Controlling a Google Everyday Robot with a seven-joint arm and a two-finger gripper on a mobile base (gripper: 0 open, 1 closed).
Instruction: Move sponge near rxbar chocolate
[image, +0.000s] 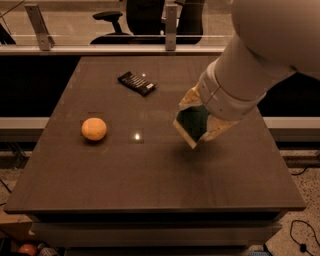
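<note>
Gripper (198, 120) clamped tight on the sponge (192, 123), tilted, just above the table (150, 180). It's right of the rxbar chocolate (136, 83), apart from it, nearer the camera.

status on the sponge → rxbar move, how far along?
Done: the sponge is grasped and held in the claw above the right side of the table, with its shadow beneath.
In hand: the carry. The sponge hangs right of the rxbar chocolate and nearer the camera, bare tabletop between them.
Left: bring it beside the bar, set it down, release.
The orange sits far left, uninvolved.
</note>
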